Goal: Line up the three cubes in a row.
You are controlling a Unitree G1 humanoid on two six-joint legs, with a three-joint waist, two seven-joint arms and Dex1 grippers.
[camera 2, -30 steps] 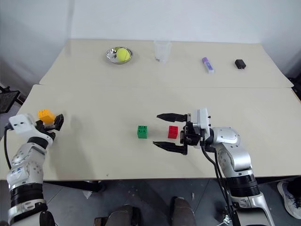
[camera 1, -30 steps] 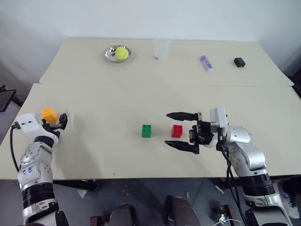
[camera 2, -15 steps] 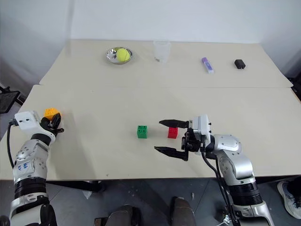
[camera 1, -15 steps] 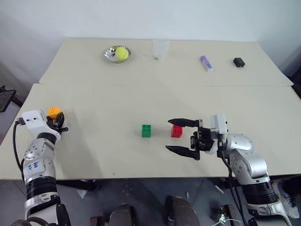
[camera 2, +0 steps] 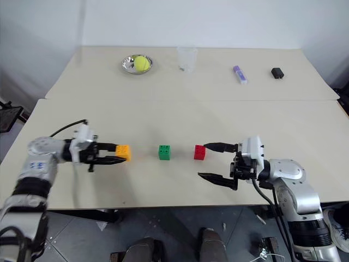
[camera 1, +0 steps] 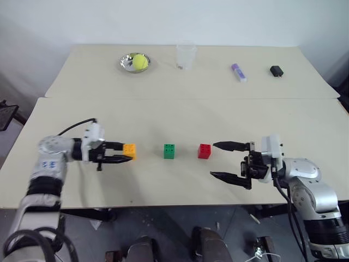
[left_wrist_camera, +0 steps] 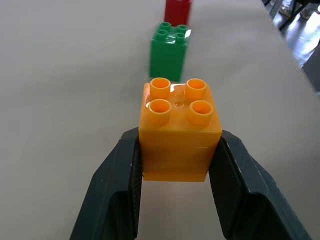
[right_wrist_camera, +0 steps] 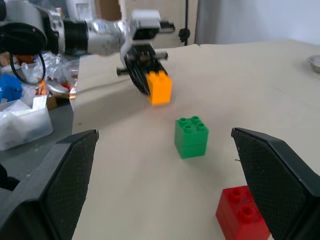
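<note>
The left gripper [camera 1: 130, 154] clamps the orange-yellow studded plastic cube [camera 1: 129, 150] near the counter's [camera 1: 163, 117] front edge, in line with the green studded plastic cube [camera 1: 169, 151] and red studded plastic cube [camera 1: 204, 151]; the right gripper [camera 1: 223, 160] hangs wide and empty. Placing is the step in hand; next, I judge, release.

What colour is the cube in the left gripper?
Orange-yellow. The cube, clamped by the left gripper, shows best in the left wrist view.

Two beige tables [camera 1: 163, 76] abut a white wall [camera 1: 163, 22]; grey floor.
</note>
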